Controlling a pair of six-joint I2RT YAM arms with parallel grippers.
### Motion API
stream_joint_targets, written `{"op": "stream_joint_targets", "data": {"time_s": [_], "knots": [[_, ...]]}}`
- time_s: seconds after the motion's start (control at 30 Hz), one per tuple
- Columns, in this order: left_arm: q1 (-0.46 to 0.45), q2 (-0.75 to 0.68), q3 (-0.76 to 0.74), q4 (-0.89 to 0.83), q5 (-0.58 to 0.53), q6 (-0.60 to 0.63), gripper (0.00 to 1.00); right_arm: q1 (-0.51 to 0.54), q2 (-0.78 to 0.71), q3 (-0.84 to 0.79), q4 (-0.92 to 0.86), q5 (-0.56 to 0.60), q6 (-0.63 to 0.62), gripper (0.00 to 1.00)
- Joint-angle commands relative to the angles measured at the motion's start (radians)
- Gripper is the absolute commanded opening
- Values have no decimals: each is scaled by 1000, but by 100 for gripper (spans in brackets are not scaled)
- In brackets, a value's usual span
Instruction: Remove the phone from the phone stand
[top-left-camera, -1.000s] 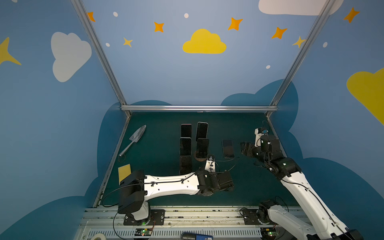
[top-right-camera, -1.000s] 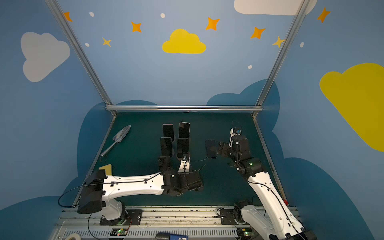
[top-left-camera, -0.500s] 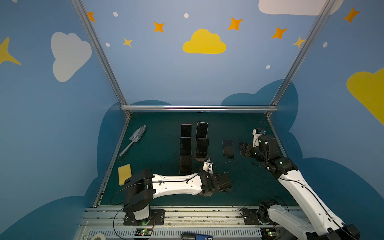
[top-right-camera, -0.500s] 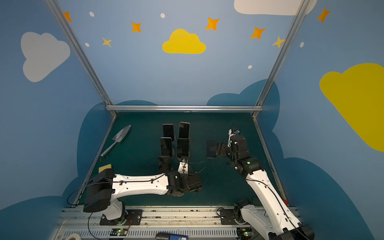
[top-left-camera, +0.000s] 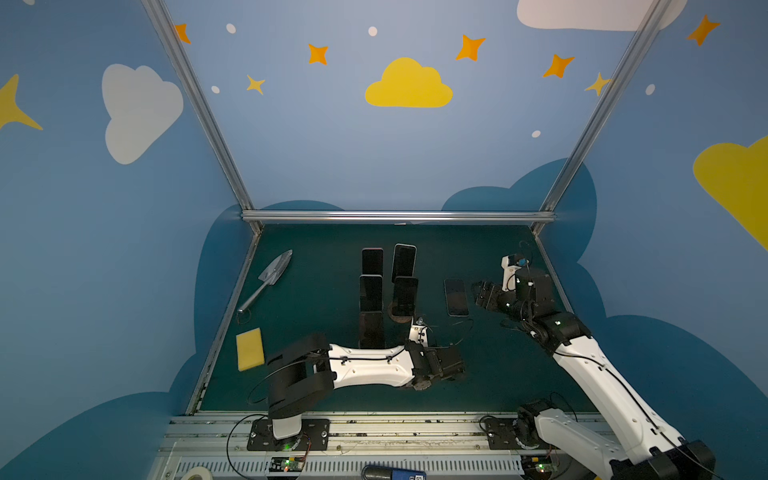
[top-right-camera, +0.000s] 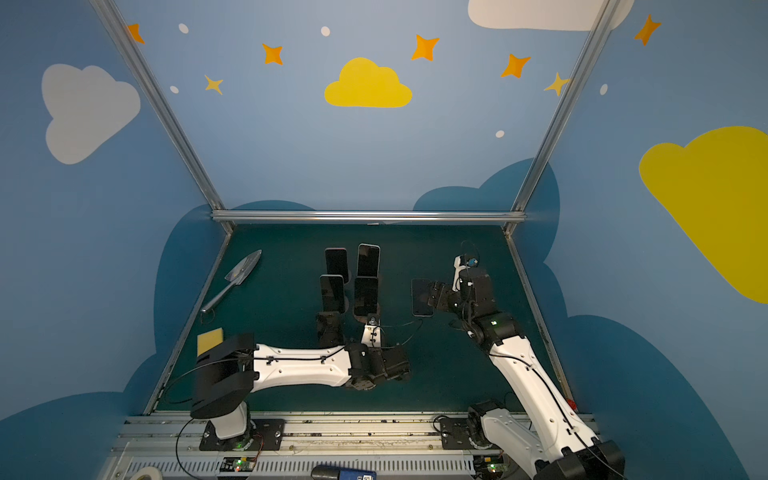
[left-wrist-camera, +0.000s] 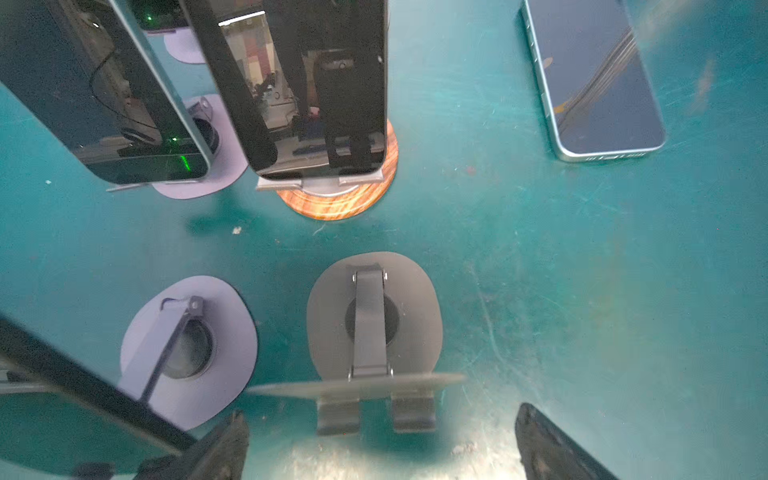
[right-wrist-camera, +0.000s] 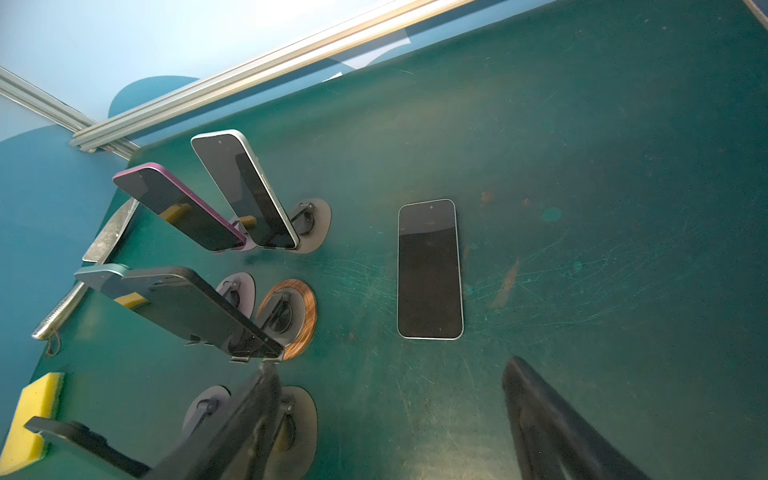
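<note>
Find the phone (top-left-camera: 456, 297) flat on the counter (top-left-camera: 498, 374), screen up, to the right of the cluster of stands in both top views and touching none of them. Judge the removal itself as done, with only a clean parting left.

Note the right gripper (right-wrist-camera: 390, 368) spread wide and holding nothing, poised near the phone without visible contact. Note the left gripper (left-wrist-camera: 380, 413) likewise spread and empty, hanging over the empty stand (left-wrist-camera: 370, 328), grey, with its lip bare.

To finish well:

- **Right gripper:** lift it straight up before swinging back. Keep both fingers clear of the phone's edges, to avoid dragging or spinning it on the counter.
- **Sideways travel:** avoid sweeping toward the stands at low height, given the black phone (right-wrist-camera: 195, 307) on the wood-based stand (right-wrist-camera: 309, 316) leaning out close by and easy to clip.
- **Left gripper:** rise first here too, away from the stand's lip and from the propped phones nearby. Only then draw back toward the base.
- **Spread:** keep both grippers apart during the retreat, to rule out catching a ledge or a phone's corner.
- **Speed:** move slowly near the stands. Treat them as light and likely to topple at a nudge, taking a neighbouring phone along.
- **Everything else:** leave the sponge (top-left-camera: 250, 348) and the trowel (top-left-camera: 270, 276) alone, well off to the left and out of the way.

Check from above for the phone lying settled and square before calling the job complete.
</note>
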Motion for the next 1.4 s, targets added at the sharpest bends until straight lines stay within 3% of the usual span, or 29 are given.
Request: {"op": "stream_joint_targets", "data": {"time_s": [0.0,0.6,0.9,1.37], "knots": [[-1,3,16,-3,-92,-4,96,-3,-12,-22,23,-10,9,84],[17,100,39,61,-170,23,84,-11,-11,-74,59,-33,10,83],[22,117,38,93,-170,73,69,-13,2,-78,75,-44,10,82],[18,85,-25,141,-196,133,62,-20,-26,-86,69,-41,-1,82]]}}
